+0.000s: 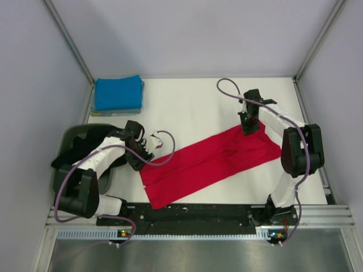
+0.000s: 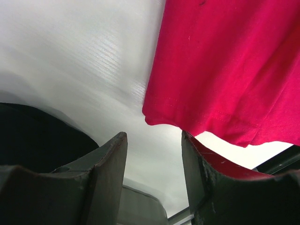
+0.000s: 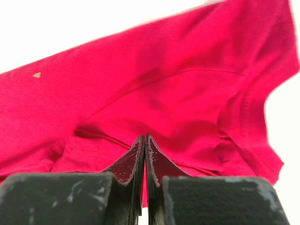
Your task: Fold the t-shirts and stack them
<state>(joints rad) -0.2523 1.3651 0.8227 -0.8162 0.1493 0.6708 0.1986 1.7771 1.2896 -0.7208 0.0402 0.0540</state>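
At your 11 o'clock, the folded blue t-shirt [image 1: 118,93] sits on the counter [image 1: 187,102]. Your left fingers [image 2: 110,164] stand apart beside the red t-shirt [image 1: 210,158] lying mid-counter; your right fingers [image 3: 132,161] are shut and empty above its 2 o'clock end.

Bolted to the black base rail [image 1: 193,212], the left arm [image 1: 105,153] and right arm [image 1: 300,150] are each white tubes between bulky black joints, with a thin lilac cable [image 1: 218,86] looping alongside and dark, scuffed, wedge-shaped fingers [image 3: 126,164] farthest from the rail.
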